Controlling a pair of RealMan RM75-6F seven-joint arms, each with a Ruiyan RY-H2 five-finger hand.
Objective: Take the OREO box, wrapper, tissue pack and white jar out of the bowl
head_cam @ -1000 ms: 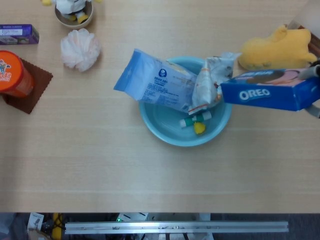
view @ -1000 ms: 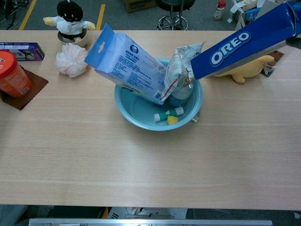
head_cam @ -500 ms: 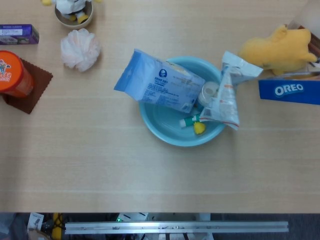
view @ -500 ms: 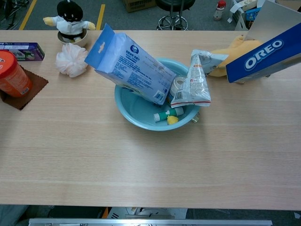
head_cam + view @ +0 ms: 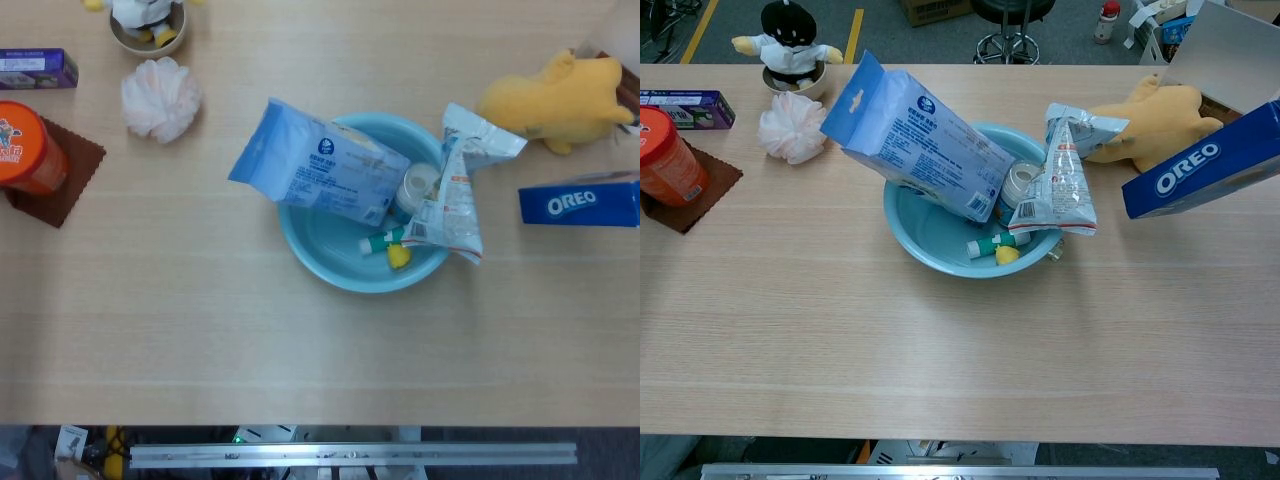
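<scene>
Neither hand shows in either view. The OREO box (image 5: pixel 580 203) is out of the bowl (image 5: pixel 335 262), near the bench's right edge beside the yellow plush toy (image 5: pixel 552 97). The wrapper (image 5: pixel 455 190) leans over the bowl's right rim, the tissue pack (image 5: pixel 318 166) over its left rim, the white jar (image 5: pixel 416 186) inside between them.

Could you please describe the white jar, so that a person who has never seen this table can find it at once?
Find the light blue bowl in the middle of the table. The white jar sits inside at its right side, between the big blue tissue pack and the crinkled wrapper. It is the only small round white thing there; the small tube beside it is green.
</scene>
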